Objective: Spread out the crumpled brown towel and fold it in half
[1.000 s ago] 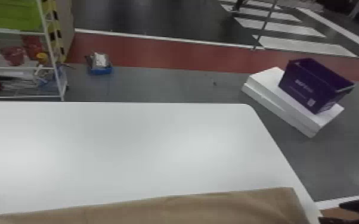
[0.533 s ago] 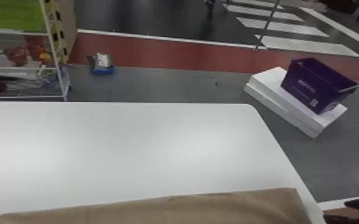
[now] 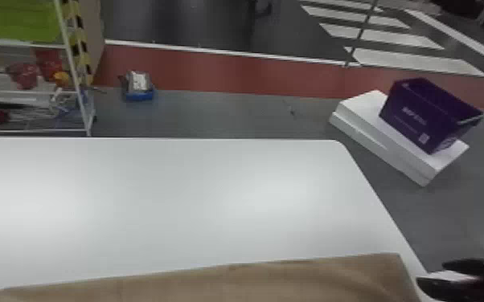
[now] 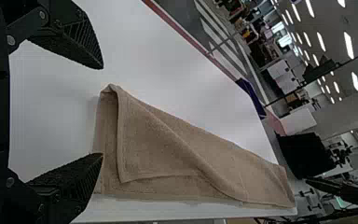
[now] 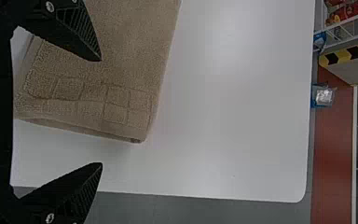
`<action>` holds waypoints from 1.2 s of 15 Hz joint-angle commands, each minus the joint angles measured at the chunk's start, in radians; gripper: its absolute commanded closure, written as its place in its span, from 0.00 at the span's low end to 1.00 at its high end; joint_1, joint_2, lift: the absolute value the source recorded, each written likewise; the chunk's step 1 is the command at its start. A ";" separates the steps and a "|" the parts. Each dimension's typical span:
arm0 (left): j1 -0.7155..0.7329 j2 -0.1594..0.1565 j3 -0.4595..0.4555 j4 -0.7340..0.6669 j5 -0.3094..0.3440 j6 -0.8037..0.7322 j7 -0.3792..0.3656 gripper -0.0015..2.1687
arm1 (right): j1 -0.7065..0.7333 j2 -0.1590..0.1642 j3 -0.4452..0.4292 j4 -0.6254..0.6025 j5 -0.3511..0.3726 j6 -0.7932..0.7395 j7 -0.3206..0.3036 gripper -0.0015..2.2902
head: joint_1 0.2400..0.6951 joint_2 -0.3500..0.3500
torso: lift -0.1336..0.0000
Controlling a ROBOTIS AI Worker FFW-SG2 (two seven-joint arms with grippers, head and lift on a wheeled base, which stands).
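Head view: smooth white table [image 3: 173, 192], corner rounded, above grey floor [image 3: 213, 116] crossed by a red strip [image 3: 213, 72]; white rack [image 3: 72, 72] beyond at left, purple crate [image 3: 410, 116] on white slabs [image 3: 357, 108] at right. Brown towel [image 3: 253, 283] lies doubled along the near edge, nap looped, squares woven at one end; right gripper [image 3: 431, 273] and left gripper [image 4: 101, 111] both spread wide, empty, near opposite ends.

The towel [image 4: 168, 149] along the near edge of the surface [image 3: 173, 209] is matt cloth with a rough, nubbly pile, the surface is smooth with a soft sheen, the bin [image 3: 412, 116] looks like smooth plastic, and left gripper [image 4: 101, 111] and right gripper [image 3: 431, 273] have ridged finger faces.
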 commanded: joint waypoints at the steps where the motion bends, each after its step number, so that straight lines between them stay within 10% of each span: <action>1: 0.016 -0.006 -0.043 -0.002 0.001 0.006 0.015 0.12 | 0.000 -0.001 -0.005 0.001 0.003 -0.002 0.003 0.04 | 1.00 0.11 | 0.07; 18: 0.053 -0.032 -0.234 -0.051 -0.042 0.107 0.063 0.22 | -0.006 -0.007 -0.012 0.006 0.012 0.001 0.003 0.04 | 1.00 0.00 | 0.07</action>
